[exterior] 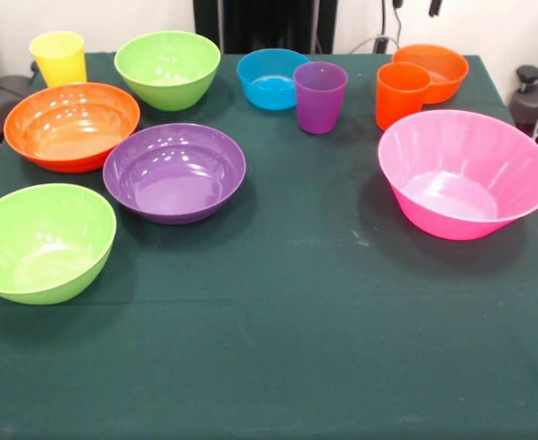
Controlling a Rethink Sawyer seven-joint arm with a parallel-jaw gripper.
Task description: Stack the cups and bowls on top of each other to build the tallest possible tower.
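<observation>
A: Where do the bowls sit on the surface (278, 367)?

B: All apart, none stacked. On the left, a lime green bowl (42, 241) lies nearest the camera, the purple bowl (174, 171) is just beside it toward the middle, and the large orange bowl (71, 125) is behind, almost touching the purple one. A second lime green bowl (168, 68) stands farther back.

A: And the right side?

B: The big pink bowl (464, 172) tilts a little toward the camera. Behind it the small orange bowl (433, 70) sits at the far edge. The small blue bowl (272, 79) is near the middle at the back.

A: The cups?

B: All upright. The yellow cup (59, 57) is in the far left corner, the purple cup (320, 96) is just in front of the blue bowl, overlapping its rim in this view, and the orange cup (401, 94) stands just beside the small orange bowl.

A: What are the fingers doing?

B: Can't tell; the gripper's finger tips just show at the top edge of the front view, right of the middle, along with the dark pedestal (267, 23) behind the green cloth.
</observation>
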